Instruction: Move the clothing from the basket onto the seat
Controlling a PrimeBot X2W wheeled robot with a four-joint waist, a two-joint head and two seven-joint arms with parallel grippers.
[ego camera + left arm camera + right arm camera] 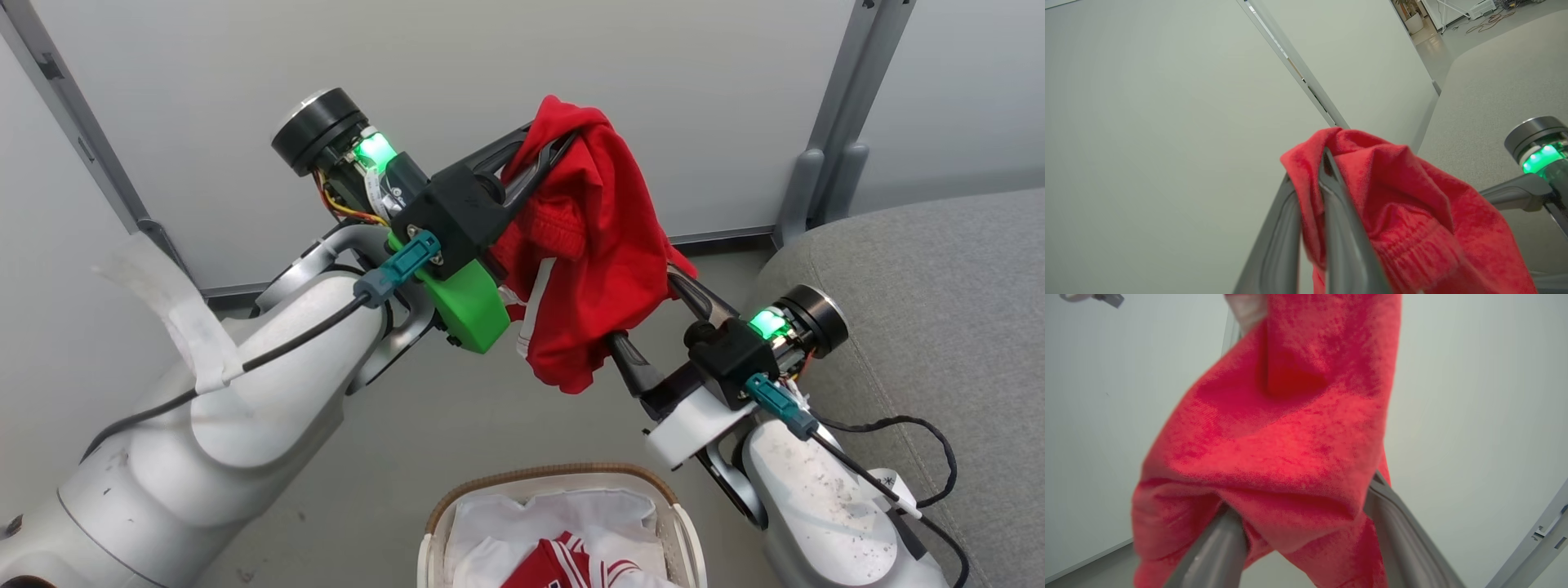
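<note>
Carry step, I judge. Left gripper (549, 147) pinches shorts (604, 245), upper centre; right gripper (649, 314) spread beneath. Jersey (555, 567) in basket (539, 474), bottom. Next: swing toward seat (922, 286), frame right, release.

The basket (555, 470) and jersey (545, 565) run off the bottom edge.

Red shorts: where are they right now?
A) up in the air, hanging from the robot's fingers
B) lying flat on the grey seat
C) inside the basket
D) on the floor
A: the red shorts hang in the air, pinched between the fingers of the left gripper, well clear of the basket.
</note>
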